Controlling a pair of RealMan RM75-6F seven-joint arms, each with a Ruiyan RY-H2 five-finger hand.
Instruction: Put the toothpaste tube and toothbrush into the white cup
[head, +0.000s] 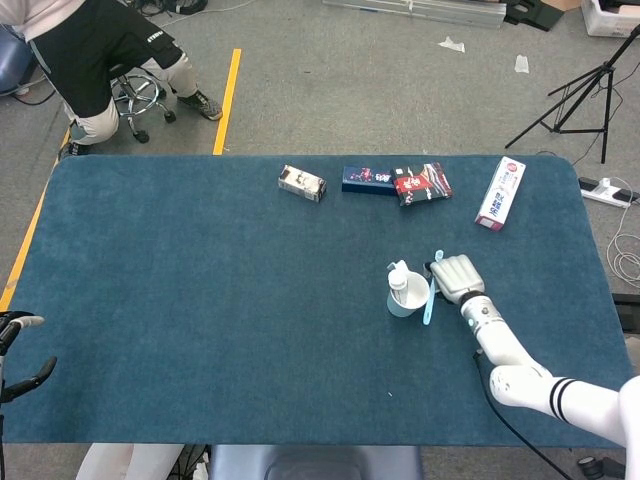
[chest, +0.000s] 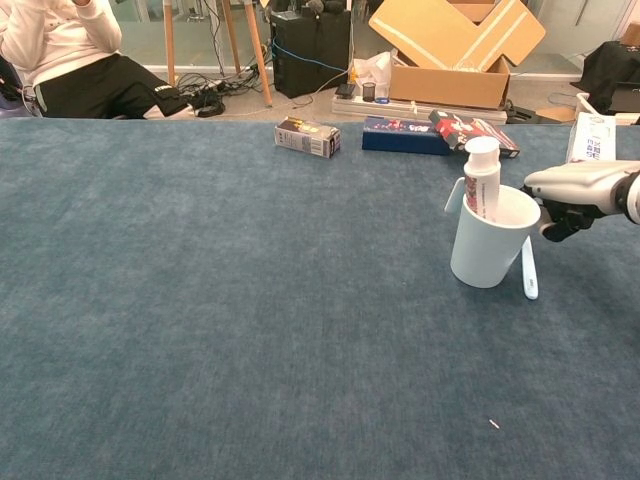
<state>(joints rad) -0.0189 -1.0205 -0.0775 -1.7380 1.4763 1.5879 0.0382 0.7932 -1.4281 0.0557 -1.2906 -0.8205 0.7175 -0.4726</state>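
The white cup (head: 405, 300) (chest: 490, 245) stands upright right of the table's middle. The toothpaste tube (head: 400, 281) (chest: 482, 180) stands in it, cap up. A light blue toothbrush (head: 429, 303) (chest: 528, 270) lies on the cloth against the cup's right side. My right hand (head: 455, 274) (chest: 575, 188) hovers palm down just right of the cup, over the brush's far end, with its fingers bent downward and nothing held. My left hand (head: 15, 350) sits at the table's near left edge, fingers apart and empty.
Along the far edge lie a small box (head: 302, 183), a dark blue box (head: 368, 179), a red box (head: 423, 184) and a white toothpaste carton (head: 500, 193). A seated person (head: 90, 50) is beyond the far left corner.
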